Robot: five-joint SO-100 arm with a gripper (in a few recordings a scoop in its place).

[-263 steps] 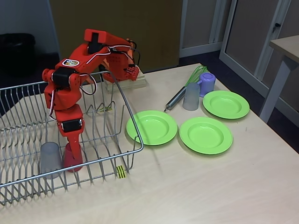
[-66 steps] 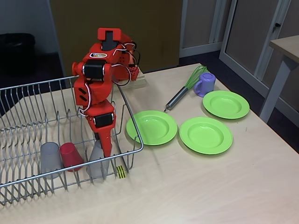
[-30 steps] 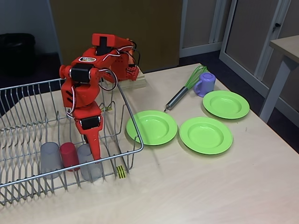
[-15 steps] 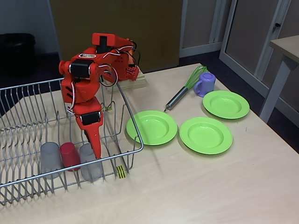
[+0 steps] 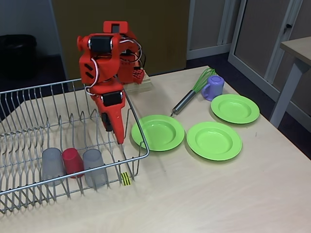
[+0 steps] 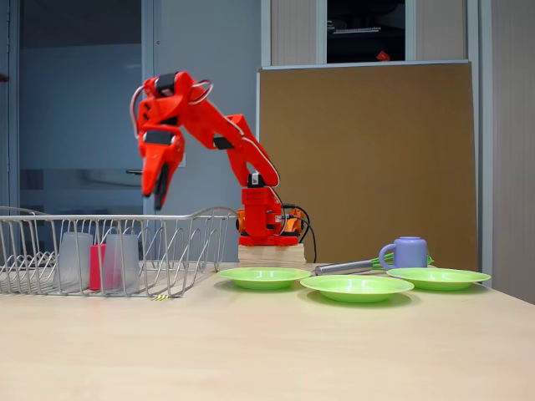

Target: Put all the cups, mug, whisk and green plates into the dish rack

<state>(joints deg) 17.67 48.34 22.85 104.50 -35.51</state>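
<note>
Both fixed views: three cups point(image 5: 73, 165) stand in rack point(image 5: 29, 145) front corner, done. Mug point(image 5: 214, 87), whisk point(image 5: 192, 94), three plates point(image 5: 214, 141) left on desk point(image 5: 194, 194). Gripper point(image 5: 118, 136) hangs above rack, empty; jaws are open.

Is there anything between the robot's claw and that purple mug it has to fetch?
Nothing tall. The gripper hangs above the rack's right wall, well clear of it in the side view. Between it and the mug lie only a flat green plate and the whisk beside the mug.
</note>
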